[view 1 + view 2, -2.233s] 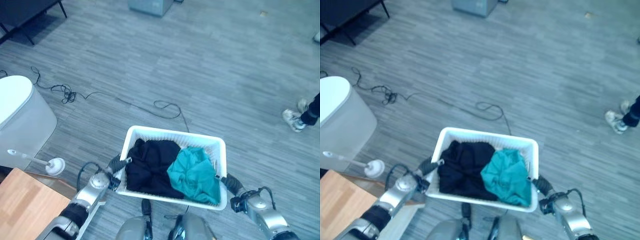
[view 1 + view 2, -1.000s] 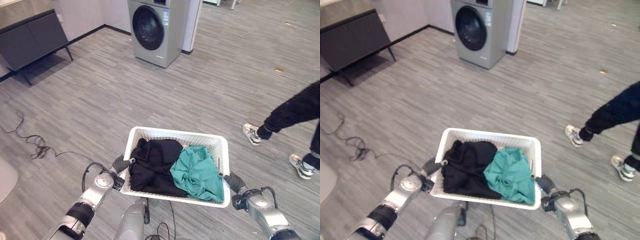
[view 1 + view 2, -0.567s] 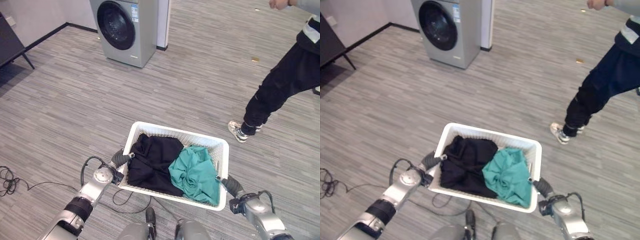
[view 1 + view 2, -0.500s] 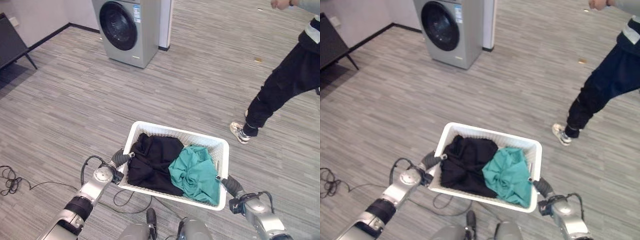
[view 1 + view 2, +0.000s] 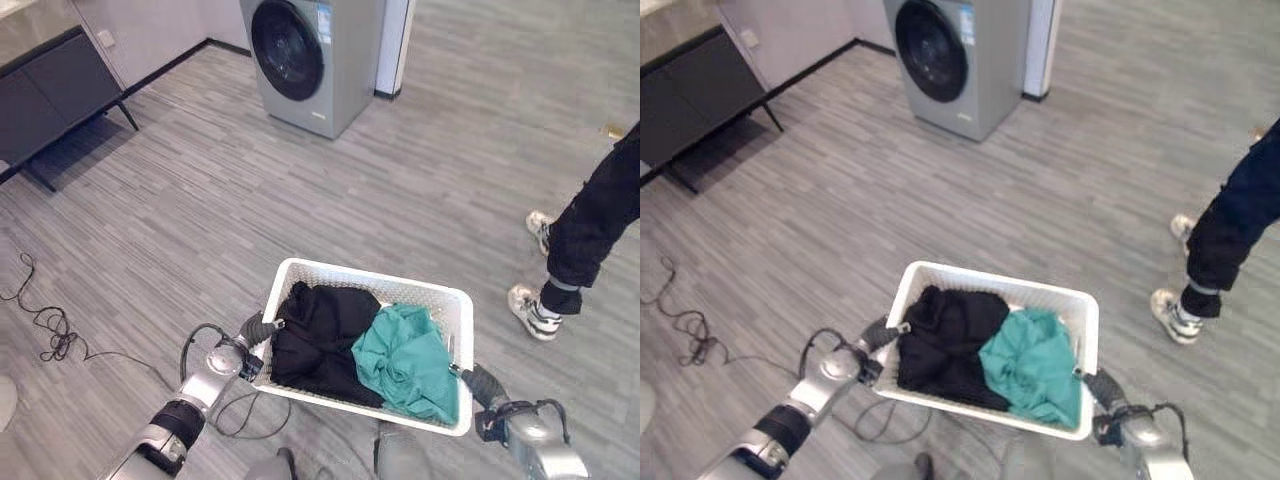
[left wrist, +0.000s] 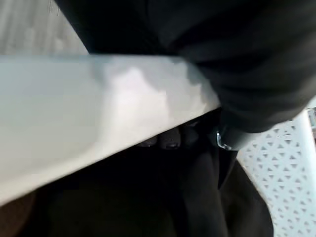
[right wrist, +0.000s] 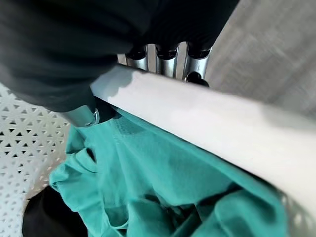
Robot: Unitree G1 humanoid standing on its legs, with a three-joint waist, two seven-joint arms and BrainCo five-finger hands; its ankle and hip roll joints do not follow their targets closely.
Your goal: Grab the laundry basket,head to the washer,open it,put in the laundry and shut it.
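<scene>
A dark cabinet (image 5: 55,95) stands at the wall, a person's leg (image 5: 590,225) and sneakers (image 5: 530,310) well off from it.

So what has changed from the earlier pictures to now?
The camera has swung: the washer has come into view ahead, and a person walks on the right. Unchanged: left hand and right hand still grip the basket rim, with the black garment and teal garment inside.
</scene>
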